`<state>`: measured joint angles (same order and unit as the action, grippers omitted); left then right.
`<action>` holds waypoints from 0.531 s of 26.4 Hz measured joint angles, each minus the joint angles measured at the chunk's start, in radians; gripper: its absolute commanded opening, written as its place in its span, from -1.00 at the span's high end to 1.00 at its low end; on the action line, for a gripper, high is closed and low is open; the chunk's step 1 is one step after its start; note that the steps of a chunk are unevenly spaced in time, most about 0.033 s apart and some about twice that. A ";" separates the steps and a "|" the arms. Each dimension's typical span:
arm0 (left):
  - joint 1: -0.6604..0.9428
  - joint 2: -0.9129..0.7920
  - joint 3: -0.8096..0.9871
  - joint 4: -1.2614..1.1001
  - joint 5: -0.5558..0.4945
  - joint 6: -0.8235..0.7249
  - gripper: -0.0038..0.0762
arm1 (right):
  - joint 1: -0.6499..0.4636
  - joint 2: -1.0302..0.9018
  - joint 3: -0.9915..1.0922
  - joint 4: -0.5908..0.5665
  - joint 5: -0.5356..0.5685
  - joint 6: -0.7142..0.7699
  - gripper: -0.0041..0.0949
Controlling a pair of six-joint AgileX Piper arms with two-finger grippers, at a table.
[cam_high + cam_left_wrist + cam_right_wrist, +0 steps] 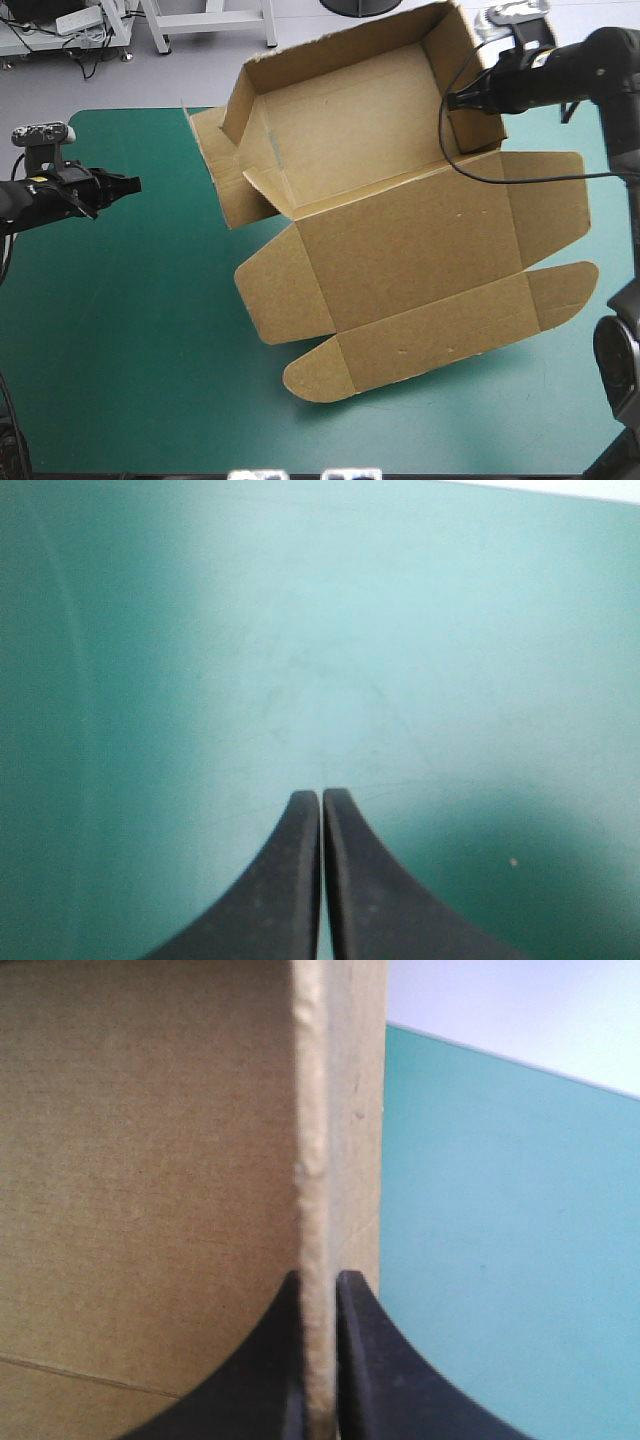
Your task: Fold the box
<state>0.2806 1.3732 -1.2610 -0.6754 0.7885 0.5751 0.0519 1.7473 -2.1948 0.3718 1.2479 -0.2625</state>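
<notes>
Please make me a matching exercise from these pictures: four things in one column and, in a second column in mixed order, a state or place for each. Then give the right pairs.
Column one:
1. left gripper
2. right gripper
3. lid
4. cover

Column two:
A. unfolded, spread toward the robot's side
B. shut on a raised wall of the box
C. teal-green, lying under everything
D. shut, holding nothing, apart from the box

Pairs: 1-D, 2-B, 3-A, 4-C
</notes>
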 measured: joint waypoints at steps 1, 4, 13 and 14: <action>0.000 0.009 0.000 -0.036 -0.004 0.015 0.90 | -0.015 -0.020 -0.004 0.004 0.000 0.000 0.92; 0.001 0.045 0.000 -0.273 0.012 0.135 0.90 | -0.070 -0.109 -0.008 0.021 0.001 0.001 0.92; 0.001 0.114 0.000 -0.862 0.277 0.381 0.90 | -0.090 -0.210 -0.011 0.129 0.003 0.001 0.92; 0.001 0.116 0.000 -0.879 0.297 0.383 0.90 | -0.090 -0.210 -0.012 0.134 0.003 0.001 0.92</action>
<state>0.2811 1.4889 -1.2610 -1.5549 1.0859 0.9584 -0.0383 1.5372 -2.2066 0.5057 1.2506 -0.2617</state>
